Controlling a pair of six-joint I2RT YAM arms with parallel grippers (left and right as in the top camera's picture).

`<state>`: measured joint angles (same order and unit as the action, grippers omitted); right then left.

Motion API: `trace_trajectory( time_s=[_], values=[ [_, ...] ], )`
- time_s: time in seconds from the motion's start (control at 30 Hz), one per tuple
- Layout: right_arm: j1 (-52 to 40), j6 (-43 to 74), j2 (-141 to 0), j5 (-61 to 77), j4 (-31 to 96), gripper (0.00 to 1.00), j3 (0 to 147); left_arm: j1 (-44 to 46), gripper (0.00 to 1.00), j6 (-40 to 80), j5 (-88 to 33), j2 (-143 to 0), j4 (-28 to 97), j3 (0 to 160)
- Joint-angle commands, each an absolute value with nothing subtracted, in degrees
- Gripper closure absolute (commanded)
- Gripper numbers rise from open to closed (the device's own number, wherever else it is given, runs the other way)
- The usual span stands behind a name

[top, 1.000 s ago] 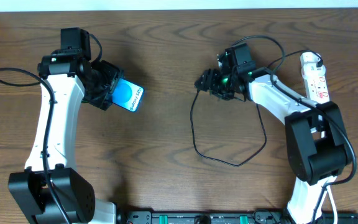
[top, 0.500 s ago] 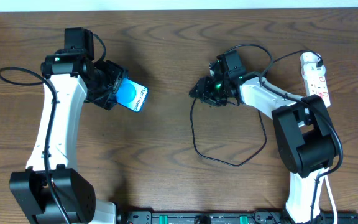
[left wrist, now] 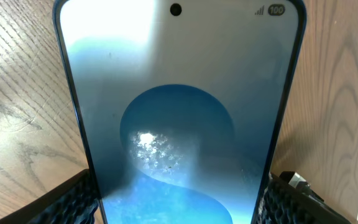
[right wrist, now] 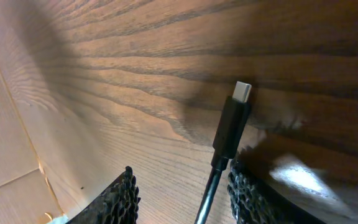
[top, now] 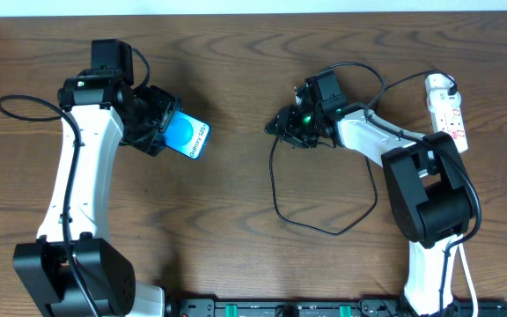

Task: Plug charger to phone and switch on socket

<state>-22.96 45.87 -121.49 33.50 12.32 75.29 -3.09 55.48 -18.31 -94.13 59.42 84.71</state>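
Your right gripper (top: 282, 125) has come down around the charger (right wrist: 232, 124) tip on the table — its hold unclear — left gripper (top: 154, 126) clasping the phone.

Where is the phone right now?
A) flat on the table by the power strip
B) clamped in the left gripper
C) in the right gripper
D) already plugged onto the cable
B: the left wrist view shows the phone clamped between the two fingers of the left gripper, while the cable ends in a bare tip.
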Motion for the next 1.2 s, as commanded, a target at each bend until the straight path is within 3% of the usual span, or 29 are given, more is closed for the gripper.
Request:
trace_trajectory(
  time_s=[0.0,0.8,1.0,1.17],
  values=[
    [-23.35,46.7,-122.96,31.83,12.62,0.52,75.9,-3.03,0.44,55.79,-19.0,-94.37,59.55,84.42],
    [-24.01,45.95,-123.02,30.37,13.72,0.53,75.66,-2.66,0.44,60.29,-19.73,-94.39,56.01,77.73],
    [-20.88,38.52,-119.24,30.7,19.57,0.42,75.7,-0.89,0.44,60.31,-20.56,-94.41,54.94,77.41],
    [-18.04,30.87,-111.26,29.95,25.08,0.38,75.72,-0.01,0.44,61.89,-23.53,-94.41,52.71,77.41]
  ],
)
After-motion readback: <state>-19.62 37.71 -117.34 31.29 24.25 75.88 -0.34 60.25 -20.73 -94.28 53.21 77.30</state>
